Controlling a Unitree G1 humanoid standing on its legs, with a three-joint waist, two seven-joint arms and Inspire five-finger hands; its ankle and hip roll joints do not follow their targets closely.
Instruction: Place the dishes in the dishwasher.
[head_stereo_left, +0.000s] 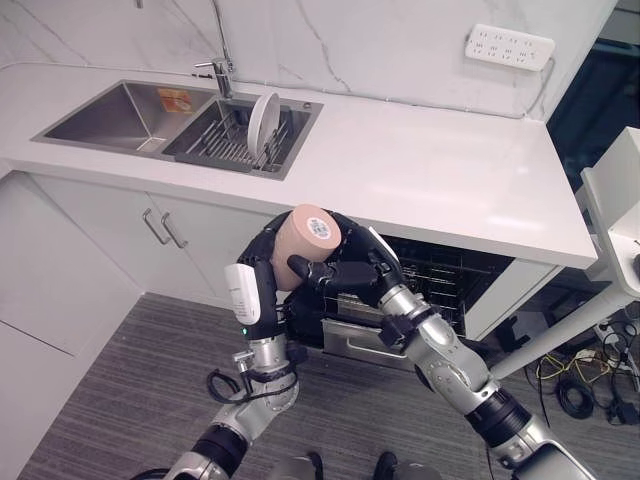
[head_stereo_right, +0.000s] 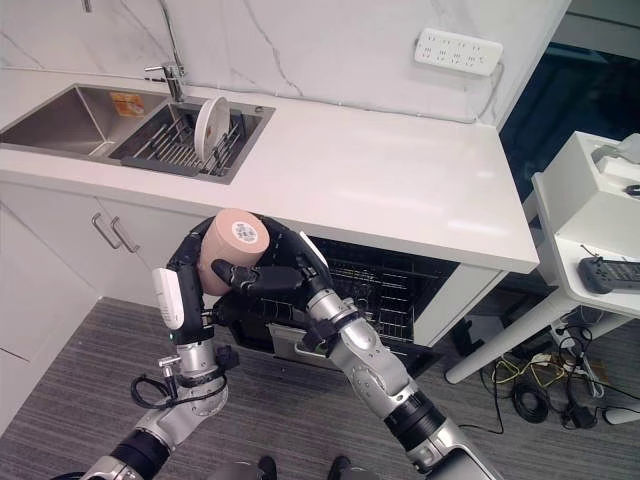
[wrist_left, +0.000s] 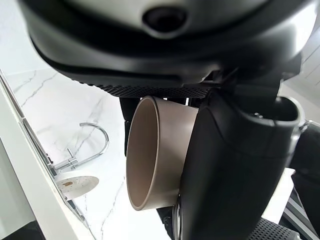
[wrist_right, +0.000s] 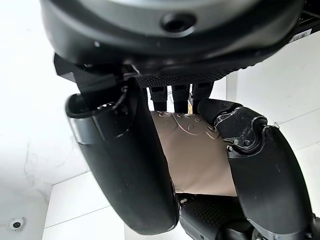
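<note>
At frame centre, the left hand (head_stereo_left: 262, 262) and right hand (head_stereo_left: 352, 270) both curl around a tan, cylindrical ceramic cup (head_stereo_left: 303, 243), before the open dishwasher's black wire rack (head_stereo_left: 440, 280).

I see bright, even light; the white counter (head_stereo_left: 430, 170) glares at 2 o'clock, and close hands look blurry.

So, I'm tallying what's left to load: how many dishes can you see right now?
2. A tan cup is held between the left robot hand and the right robot hand, in front of the open dishwasher. A white plate stands in the sink rack. Others may be hidden inside.
</note>
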